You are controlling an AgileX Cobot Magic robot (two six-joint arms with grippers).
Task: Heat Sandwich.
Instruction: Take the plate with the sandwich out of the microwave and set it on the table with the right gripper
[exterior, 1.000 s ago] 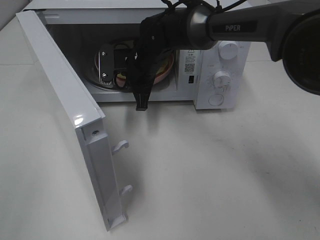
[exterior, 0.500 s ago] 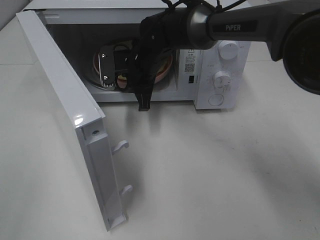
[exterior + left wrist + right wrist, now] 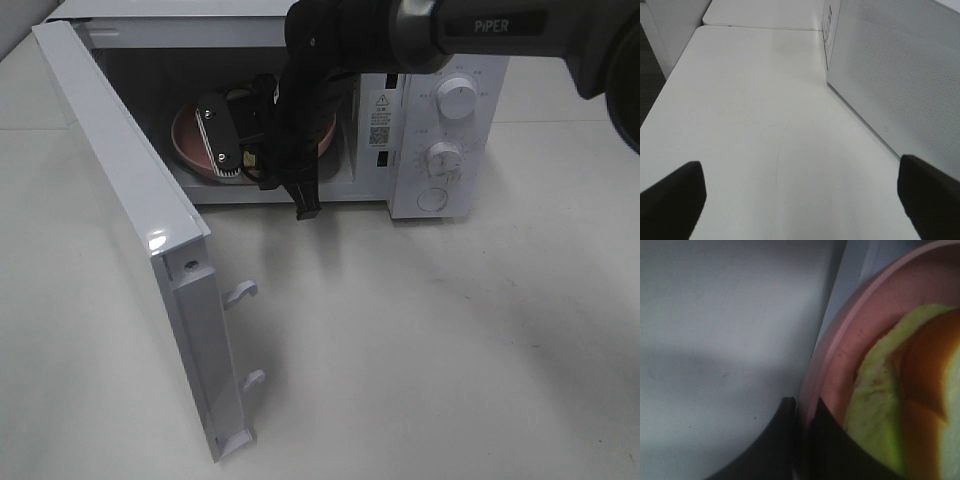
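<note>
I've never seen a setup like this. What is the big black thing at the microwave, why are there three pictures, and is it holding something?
It is a robot arm. One camera looks down from above; the other two sit on the wrists of two arms. From above, the right gripper reaches into the open microwave, door swung wide. Its wrist camera shows the jaws pinched on the rim of a pink plate carrying the sandwich. The left gripper hangs open over the white table, holding nothing.
</note>
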